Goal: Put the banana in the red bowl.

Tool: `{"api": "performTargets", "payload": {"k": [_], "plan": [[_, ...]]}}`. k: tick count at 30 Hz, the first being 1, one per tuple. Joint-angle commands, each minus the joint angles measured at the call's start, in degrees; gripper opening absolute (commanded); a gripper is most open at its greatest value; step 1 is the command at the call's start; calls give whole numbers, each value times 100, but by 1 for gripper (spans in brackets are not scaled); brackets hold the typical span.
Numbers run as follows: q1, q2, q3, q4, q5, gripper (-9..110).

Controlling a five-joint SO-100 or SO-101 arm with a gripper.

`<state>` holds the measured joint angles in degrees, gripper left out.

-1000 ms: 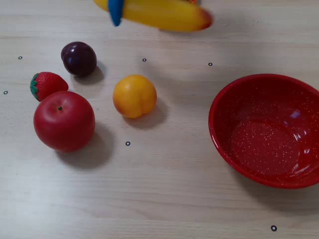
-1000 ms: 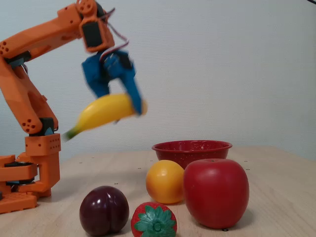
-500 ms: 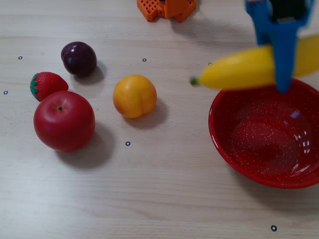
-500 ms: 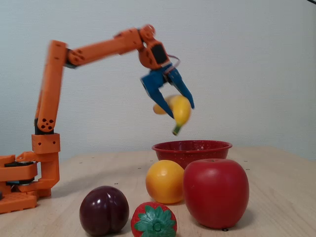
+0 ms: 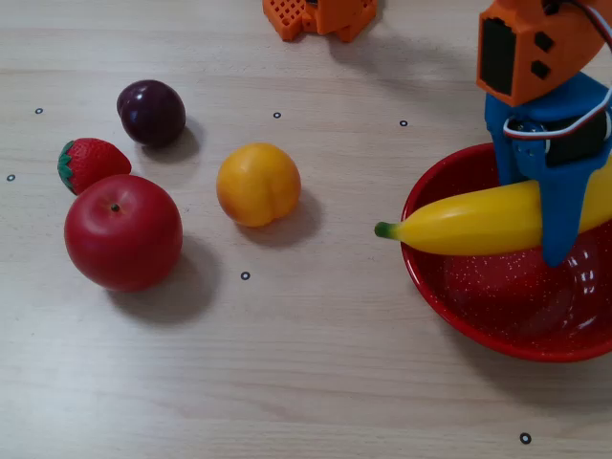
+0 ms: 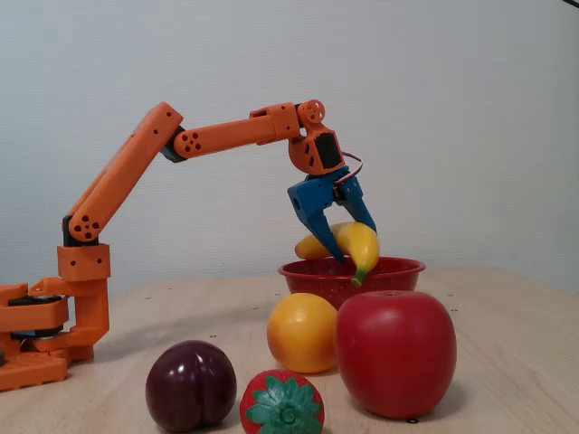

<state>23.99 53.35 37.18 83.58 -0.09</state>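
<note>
The blue pincer (image 5: 553,225) at the right of the top-down fixed view is closed around the banana (image 5: 478,222), its fingers clasping the fruit about the middle; in the side-on fixed view the pincer (image 6: 348,244) hangs just above the bowl's rim with the banana (image 6: 358,249) tilted, green stem tip lowest; so the pick-up and the carry look done, and the fruit is held, not yet let go.

From above, the banana lies across the left part of the red bowl (image 5: 459,306), its green tip poking out past the left rim over the tabletop (image 5: 316,363), the rest of it over the speckled inside; whether it touches the rim I cannot tell; from the side, the red bowl (image 6: 398,268) sits right under it.

What is left, as I judge it, is a small lowering or shift inward and then the release, so that the stem end does not catch on the rim and tip the fruit out.

Well apart, at the left of the top-down view, the orange-yellow fruit (image 5: 258,184), the apple (image 5: 122,232), the strawberry (image 5: 91,163) and the plum (image 5: 151,112) sit untouched on the tabletop.
</note>
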Motion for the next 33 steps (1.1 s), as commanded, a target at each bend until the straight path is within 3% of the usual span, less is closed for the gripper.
{"api": "performTargets", "payload": {"k": [1,7,14,18,22,33], "plan": [[-62,237,-519,-255,79,23],[-141,316,-510,-237,79,29],[-202,501,-501,-149,97,27],[-272,738,-501,-246,97,17],[-360,1169,-501,-264,79,0],[-844,3111,220,-167,-202,0]]}}
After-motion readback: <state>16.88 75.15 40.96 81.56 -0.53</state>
